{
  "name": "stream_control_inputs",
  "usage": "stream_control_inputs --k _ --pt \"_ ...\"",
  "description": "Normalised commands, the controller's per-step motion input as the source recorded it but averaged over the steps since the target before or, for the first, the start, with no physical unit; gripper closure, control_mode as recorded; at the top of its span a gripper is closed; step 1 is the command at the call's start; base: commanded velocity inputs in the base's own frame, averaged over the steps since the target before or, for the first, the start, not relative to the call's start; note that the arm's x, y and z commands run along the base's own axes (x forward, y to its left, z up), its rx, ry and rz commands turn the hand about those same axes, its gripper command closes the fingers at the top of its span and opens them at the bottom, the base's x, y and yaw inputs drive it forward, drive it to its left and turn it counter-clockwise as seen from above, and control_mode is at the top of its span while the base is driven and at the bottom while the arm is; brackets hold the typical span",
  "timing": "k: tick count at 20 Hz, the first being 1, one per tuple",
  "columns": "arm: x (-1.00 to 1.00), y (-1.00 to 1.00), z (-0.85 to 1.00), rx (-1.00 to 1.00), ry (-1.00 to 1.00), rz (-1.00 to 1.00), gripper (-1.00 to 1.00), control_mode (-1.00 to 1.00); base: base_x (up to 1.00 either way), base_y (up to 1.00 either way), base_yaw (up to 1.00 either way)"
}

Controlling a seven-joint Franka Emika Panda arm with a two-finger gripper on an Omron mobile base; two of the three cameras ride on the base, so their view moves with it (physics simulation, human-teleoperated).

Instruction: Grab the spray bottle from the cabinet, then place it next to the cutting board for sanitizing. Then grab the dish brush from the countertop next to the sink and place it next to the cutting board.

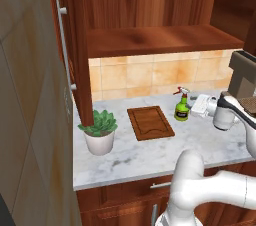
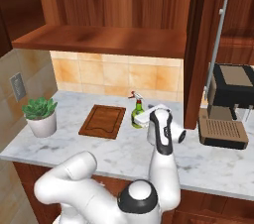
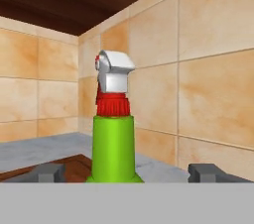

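Observation:
The green spray bottle (image 1: 181, 106) (image 2: 137, 113) (image 3: 113, 143) stands upright on the marble countertop (image 1: 145, 152), just right of the brown cutting board (image 1: 149, 122) (image 2: 102, 121) (image 3: 69, 166). My gripper (image 1: 192, 105) (image 2: 141, 118) (image 3: 129, 172) is level with the bottle on its right side. Its fingers (image 3: 48, 172) stand wide apart on either side of the bottle without touching it, so it is open. The cabinet (image 1: 150, 15) (image 2: 109, 20) hangs open above, its shelf bare. The dish brush and the sink are out of view.
A potted plant (image 1: 99, 131) (image 2: 40, 115) stands at the counter's left end. A coffee machine (image 2: 225, 106) (image 1: 243, 77) sits to the right. The open cabinet door (image 1: 72, 45) juts out at the left, with a tiled wall (image 3: 198, 69) close behind the bottle.

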Motion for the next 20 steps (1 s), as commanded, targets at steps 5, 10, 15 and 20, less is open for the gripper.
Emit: stream_control_inputs --k 5,10,15,20 --pt "-0.43 -0.25 0.20 0.05 -0.04 -0.06 -1.00 -1.00 0.00 0.00 0.00" --pt "-0.62 0.00 0.69 0.00 -0.10 -0.20 -1.00 -1.00 0.00 0.00 0.00" --pt "-0.60 0.05 0.98 -0.03 0.05 -0.23 -1.00 -1.00 0.00 0.00 0.00" --pt "-0.45 0.14 1.00 -0.07 0.27 -0.24 -1.00 -1.00 0.00 0.00 0.00"
